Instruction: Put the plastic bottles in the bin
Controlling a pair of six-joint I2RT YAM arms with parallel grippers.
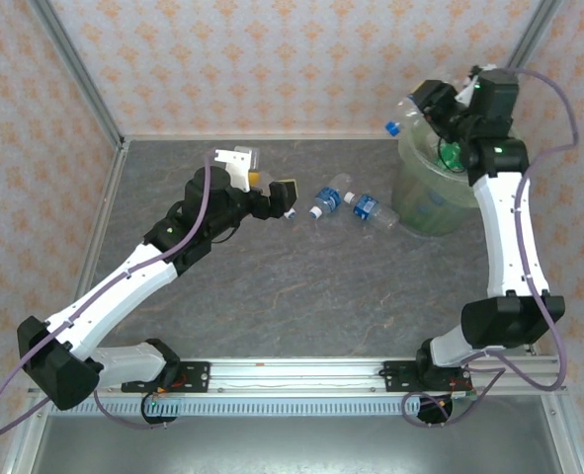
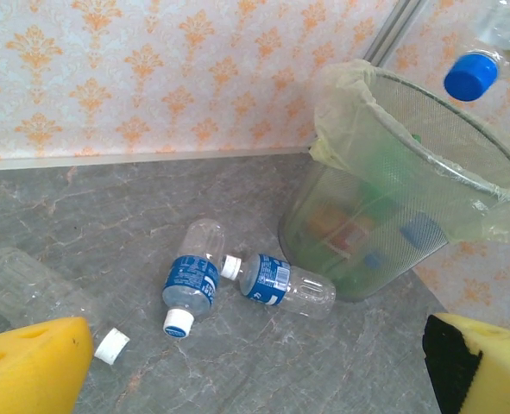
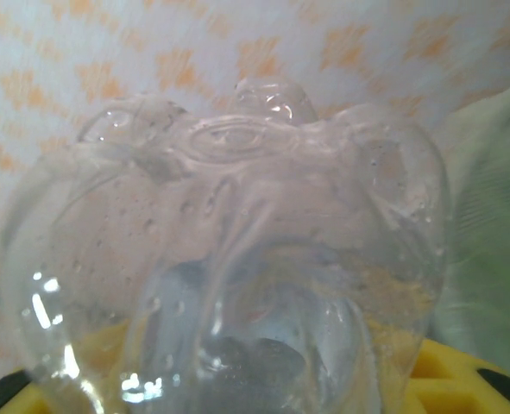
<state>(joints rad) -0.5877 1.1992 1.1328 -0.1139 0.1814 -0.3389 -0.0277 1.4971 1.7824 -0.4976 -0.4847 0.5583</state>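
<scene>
Bottles (image 1: 326, 200) with blue labels lie touching on the desk (image 1: 272, 296), just beside the bin (image 1: 415, 212). A clear one (image 2: 30, 289) lies near the left tool (image 1: 274, 186), whose jaws are wide. Right tool (image 1: 428, 104) holds a blue-capped bottle (image 1: 400, 118) over the bin's rim.

Ahead of the left claw (image 2: 255, 369), clear, blue-labelled, white-capped bottles (image 2: 192, 280) are seen; the pale-green bin (image 2: 367, 233) is seen rightward.

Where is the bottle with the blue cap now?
Top view, far right: the bottle is held in the right pincer just above the left rim of the bin.
</scene>
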